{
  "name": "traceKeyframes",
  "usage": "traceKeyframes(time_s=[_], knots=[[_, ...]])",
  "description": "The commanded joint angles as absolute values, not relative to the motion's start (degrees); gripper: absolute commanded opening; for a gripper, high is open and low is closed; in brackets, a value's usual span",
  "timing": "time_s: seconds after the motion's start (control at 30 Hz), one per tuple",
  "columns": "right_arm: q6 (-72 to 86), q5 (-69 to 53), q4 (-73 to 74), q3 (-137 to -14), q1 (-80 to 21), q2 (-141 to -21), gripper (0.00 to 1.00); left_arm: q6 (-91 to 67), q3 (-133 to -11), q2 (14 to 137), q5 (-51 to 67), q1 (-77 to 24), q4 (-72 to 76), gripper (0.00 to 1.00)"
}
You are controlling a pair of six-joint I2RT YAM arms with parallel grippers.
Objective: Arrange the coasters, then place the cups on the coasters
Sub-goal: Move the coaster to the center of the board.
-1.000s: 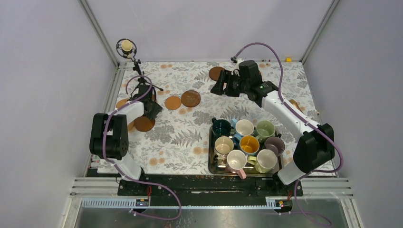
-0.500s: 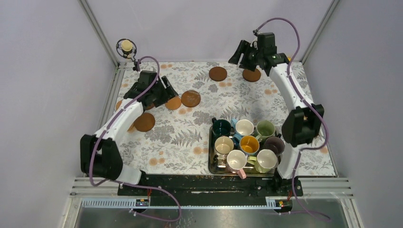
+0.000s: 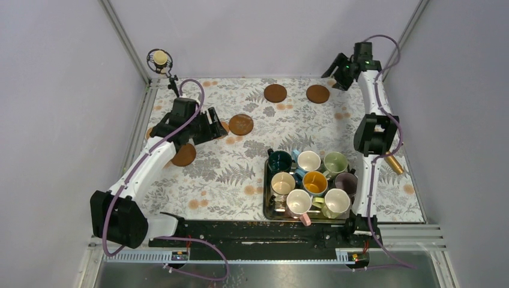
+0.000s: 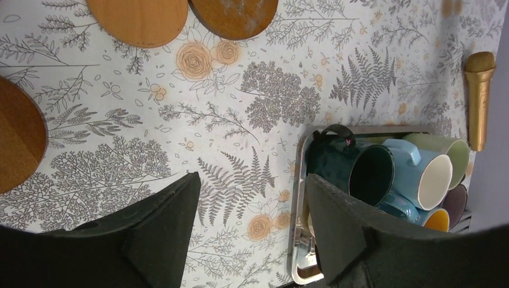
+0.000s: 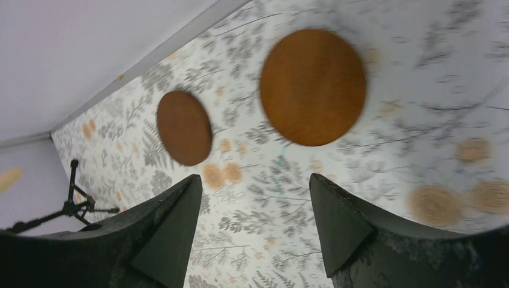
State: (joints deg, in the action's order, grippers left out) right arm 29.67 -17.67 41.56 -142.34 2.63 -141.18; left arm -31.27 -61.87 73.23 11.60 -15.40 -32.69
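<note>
Several brown coasters lie on the floral cloth: two at the far edge (image 3: 275, 93) (image 3: 317, 93), one mid-left (image 3: 240, 124), one nearer the left side (image 3: 183, 155). The cups, among them a dark green one (image 3: 280, 161) and a yellow-orange one (image 3: 314, 182), stand packed together on the steel tray (image 3: 265, 195). My left gripper (image 3: 215, 125) hangs open and empty above the cloth, left of the tray; its wrist view shows the dark green cup (image 4: 360, 171) lying beyond its right finger. My right gripper (image 3: 334, 67) is raised at the far right corner, open and empty (image 5: 255, 177), near two coasters (image 5: 312, 87) (image 5: 184, 127).
A gold microphone (image 3: 393, 163) lies right of the tray, partly under the right arm. A small microphone on a tripod (image 3: 159, 60) stands at the far left corner. Booth walls close in on three sides.
My left gripper has opened and moved up and right, away from the coaster near the left side. My right arm has swung from mid-table to the far right corner, uncovering a coaster.
</note>
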Motion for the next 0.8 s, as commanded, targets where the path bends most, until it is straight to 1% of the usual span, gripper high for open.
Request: traceKeyframes(time_s=[0.0, 0.1, 0.23, 0.5, 0.6, 0.77], knots=[[32.7, -21.5, 36.2, -140.8, 5.5, -141.7, 0.74, -29.9, -61.0, 73.1, 14.3, -15.3, -30.3, 0.67], [33.4, -22.0, 34.4, -140.2, 6.5, -143.3, 0.73, -30.4, -60.5, 73.4, 14.9, -15.4, -29.4, 0.66], [37.2, -22.4, 28.9, -136.0, 8.7, -144.4, 0.73, -30.4, -60.0, 73.2, 14.7, -15.4, -29.0, 0.66], [41.6, -24.5, 27.1, -140.0, 9.2, -151.0, 0.73, -30.5, -59.8, 73.0, 13.8, -15.4, -29.0, 0.65], [43.3, -24.3, 26.3, -139.3, 9.2, -152.3, 0.72, -30.7, -59.8, 73.0, 14.0, -15.4, -29.0, 0.65], [47.7, -25.3, 19.3, -135.9, 9.2, -153.2, 0.71, -30.6, -60.2, 72.7, 14.4, -15.4, -29.0, 0.66]])
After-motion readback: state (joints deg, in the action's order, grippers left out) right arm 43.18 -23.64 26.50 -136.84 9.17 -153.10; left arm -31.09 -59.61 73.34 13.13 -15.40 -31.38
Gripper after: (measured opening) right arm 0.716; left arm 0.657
